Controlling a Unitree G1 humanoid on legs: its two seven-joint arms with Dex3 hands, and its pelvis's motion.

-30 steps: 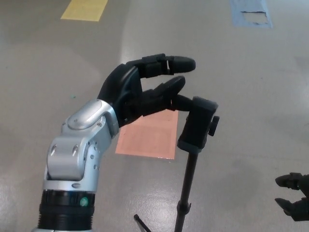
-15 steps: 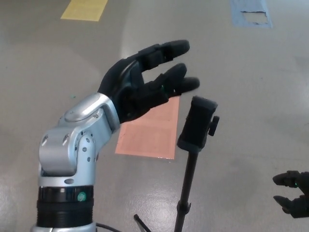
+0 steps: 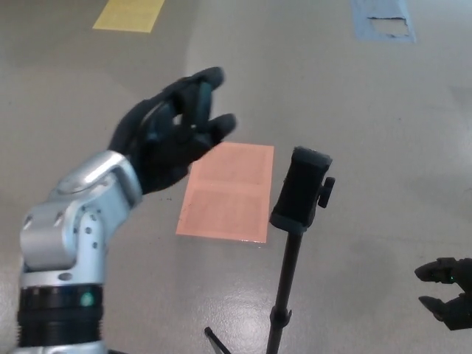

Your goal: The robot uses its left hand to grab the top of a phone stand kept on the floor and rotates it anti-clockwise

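Note:
The phone stand is a black pole [image 3: 286, 287] rising from the floor, topped by a black clamp head [image 3: 301, 189] with a small knob on its right side. My left hand [image 3: 171, 134] is raised to the left of that head, well apart from it, open with its fingers spread and holding nothing. The silver forearm [image 3: 66, 243] runs down to the lower left corner. Only part of my right hand [image 3: 448, 291] shows at the lower right edge, its fingers apart and empty.
An orange-pink rectangle [image 3: 228, 193] is marked on the grey floor behind the stand. A yellow patch [image 3: 129, 13] lies at the top left and a worn blue patch [image 3: 383, 21] at the top right. A stand leg [image 3: 217, 341] pokes out near the bottom.
My left hand has let go of the stand's head and drawn away to the left, fingers opening. The stand stays in place. The right hand has barely shifted.

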